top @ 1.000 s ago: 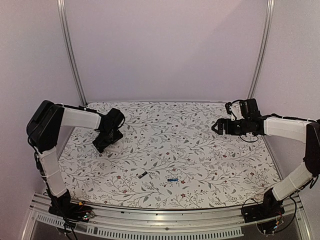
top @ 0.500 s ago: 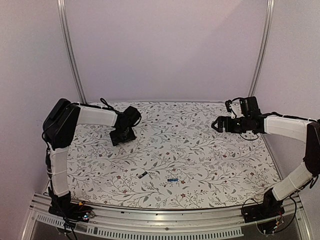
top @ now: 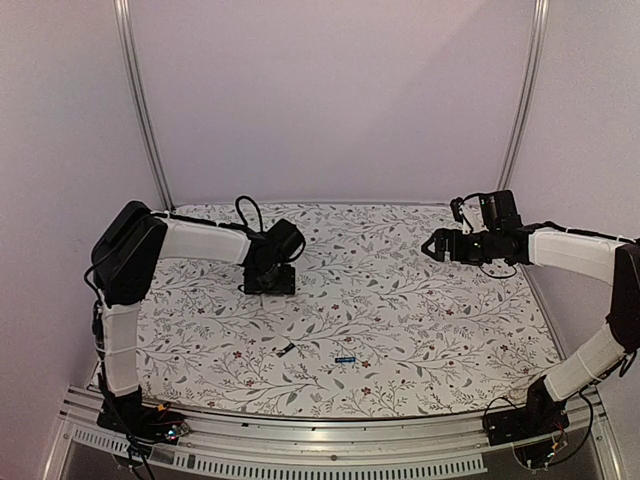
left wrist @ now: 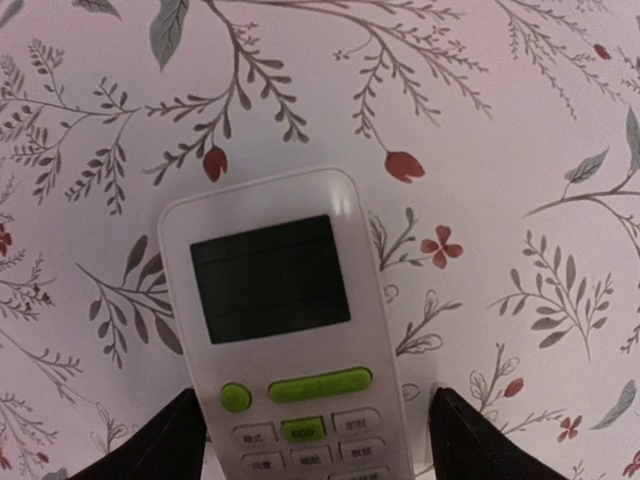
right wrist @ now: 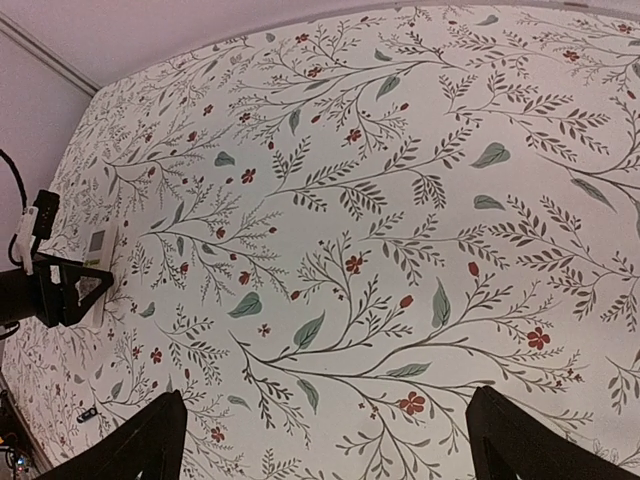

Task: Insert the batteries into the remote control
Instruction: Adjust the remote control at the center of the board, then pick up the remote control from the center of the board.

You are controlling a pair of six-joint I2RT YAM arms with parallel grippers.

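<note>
The white remote control (left wrist: 290, 340) lies face up on the floral cloth, its dark display and green buttons showing. My left gripper (left wrist: 315, 430) is open and straddles it: the left finger touches its side, and the right finger stands a little apart. In the top view the left gripper (top: 270, 282) hides the remote at the back left. The blackish battery (top: 286, 349) and the blue battery (top: 346, 359) lie near the front middle. My right gripper (top: 432, 247) is open and empty above the back right. In the right wrist view (right wrist: 322, 425) it looks across the cloth at the remote (right wrist: 98, 262).
The floral cloth (top: 420, 330) covers the whole table. Metal frame posts (top: 140, 100) stand at the back corners, with plain walls behind. A metal rail (top: 330, 440) runs along the near edge by the arm bases.
My left arm has swung right along the back, from the left edge towards the middle, and the remote stays between its fingers. The right gripper has barely shifted. The batteries have not moved.
</note>
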